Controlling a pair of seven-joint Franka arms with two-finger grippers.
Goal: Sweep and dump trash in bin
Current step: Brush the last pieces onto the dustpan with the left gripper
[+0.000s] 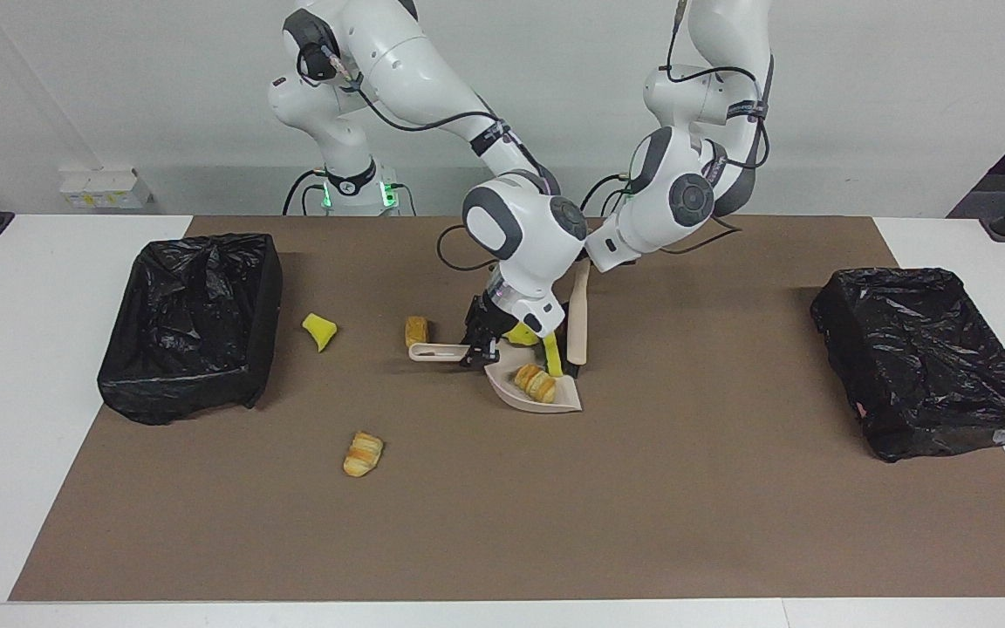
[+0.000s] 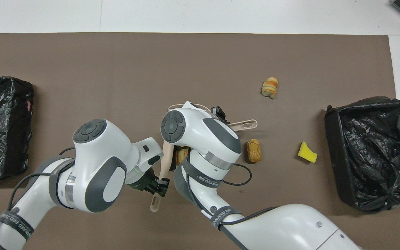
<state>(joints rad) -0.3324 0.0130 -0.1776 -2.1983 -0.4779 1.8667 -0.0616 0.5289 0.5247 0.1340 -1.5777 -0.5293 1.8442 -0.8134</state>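
Two bins flank the mat. The right gripper pinches the dustpan; the left gripper pinches the brush at its mouth. Trash lies inside, and other pieces lie scattered.

My two wrists crowd the dustpan and brush; open mat lies toward both bins, scattered with three loose pieces.

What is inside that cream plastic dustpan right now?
In the cream plastic dustpan lies a golden-brown striped pastry toy, with a yellow sponge wedge on edge beside it. The right arm's wrist covers the pan's part nearest the robots.
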